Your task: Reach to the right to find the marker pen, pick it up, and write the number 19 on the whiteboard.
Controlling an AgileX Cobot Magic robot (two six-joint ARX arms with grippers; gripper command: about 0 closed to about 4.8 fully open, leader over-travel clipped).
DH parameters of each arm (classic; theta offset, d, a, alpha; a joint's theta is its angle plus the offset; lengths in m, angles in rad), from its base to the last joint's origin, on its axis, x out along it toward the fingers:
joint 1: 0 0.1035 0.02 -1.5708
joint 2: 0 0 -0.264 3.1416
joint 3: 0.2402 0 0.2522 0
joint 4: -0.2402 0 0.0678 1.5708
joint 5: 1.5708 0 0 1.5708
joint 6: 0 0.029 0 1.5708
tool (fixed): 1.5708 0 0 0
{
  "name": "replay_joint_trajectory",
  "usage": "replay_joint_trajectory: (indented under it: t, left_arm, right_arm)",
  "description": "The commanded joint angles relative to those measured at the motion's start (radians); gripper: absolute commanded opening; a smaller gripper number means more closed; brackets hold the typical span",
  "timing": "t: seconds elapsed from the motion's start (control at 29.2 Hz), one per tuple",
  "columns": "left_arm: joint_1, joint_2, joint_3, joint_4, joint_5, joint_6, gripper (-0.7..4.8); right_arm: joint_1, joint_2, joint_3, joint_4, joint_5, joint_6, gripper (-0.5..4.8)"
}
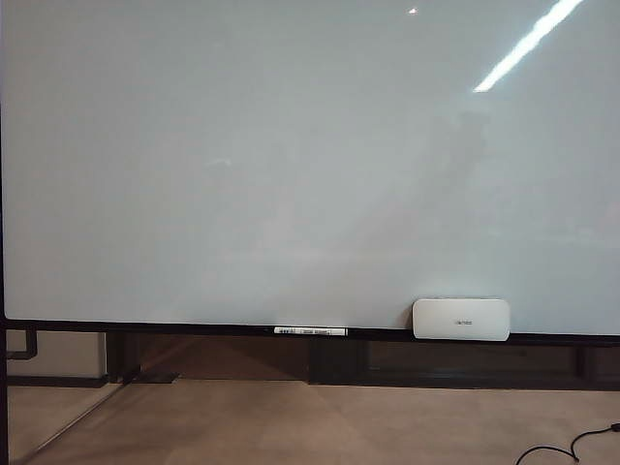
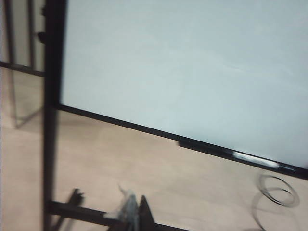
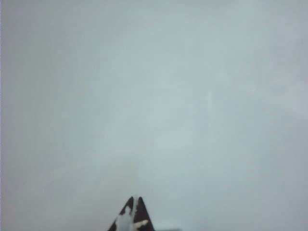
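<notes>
**Board blank, pen waiting on the rail**

I see the whiteboard (image 1: 291, 165) filling the exterior view, clean, with no 19 on it yet. The marker pen (image 1: 310, 331) lies flat on the dark bottom rail (image 1: 145, 328), near the middle, and the white eraser (image 1: 461, 319) sits on the same rail, well apart to its right. Neither arm shows in the exterior view.

The left claw (image 2: 132, 214) has its fingers together and empty, low over the floor beside the board's stand (image 2: 50, 144); its camera shows the pen (image 2: 255, 159) as a pale streak on the rail. The right claw (image 3: 133, 216) is also pinched together, holding nothing, and faces bare board.

My judgement: the step in hand is the reach for the pen. I would spread the right claw before it gets down to the rail, come at the barrel across its length, and grip mid-barrel so the tip stays free for writing. I cannot tell which end carries the cap.

The board is glossy and throws back a ceiling light (image 1: 528, 44); the floor (image 1: 291, 426) is pale, with a cable (image 1: 572, 448) at the right.
</notes>
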State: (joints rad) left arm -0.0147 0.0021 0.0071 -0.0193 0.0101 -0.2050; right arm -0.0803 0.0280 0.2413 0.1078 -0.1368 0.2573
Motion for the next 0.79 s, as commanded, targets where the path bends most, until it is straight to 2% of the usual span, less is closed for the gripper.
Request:
replay_joint_trajectory:
  t: [0.03, 0.14, 0.24, 0.38, 0.51, 0.62, 0.72, 0.79]
  left_arm:
    - [-0.009, 0.001, 0.002, 0.022, 0.152, -0.011, -0.05]
    - [-0.009, 0.001, 0.002, 0.023, 0.225, -0.040, -0.05]
    - [-0.009, 0.001, 0.002, 0.072, 0.427, -0.042, -0.05]
    - [-0.044, 0.001, 0.002, 0.150, 0.549, -0.063, -0.04]
    - [-0.121, 0.001, 0.002, 0.205, 0.551, -0.081, -0.05]
    - [-0.189, 0.013, 0.006, 0.229, 0.523, -0.083, -0.05]
    - [-0.196, 0.047, 0.026, 0.242, 0.499, -0.082, -0.05]
    - [-0.196, 0.088, 0.058, 0.245, 0.499, -0.061, -0.05]
  right_arm:
    - [0.000, 0.084, 0.135, -0.005, 0.024, -0.023, -0.09]
    - [0.000, 0.244, 0.315, -0.011, 0.021, -0.084, -0.09]
    - [-0.002, 0.468, 0.535, -0.039, 0.004, -0.233, -0.09]
    - [-0.034, 0.667, 0.687, -0.033, 0.004, -0.373, -0.08]
    - [-0.143, 0.797, 0.749, -0.011, -0.014, -0.386, -0.06]
    - [-0.291, 0.925, 0.750, 0.108, -0.130, -0.383, -0.06]
    - [-0.375, 1.042, 0.751, 0.237, -0.129, -0.379, -0.06]
    - [-0.443, 1.127, 0.763, 0.298, -0.156, -0.320, -0.06]
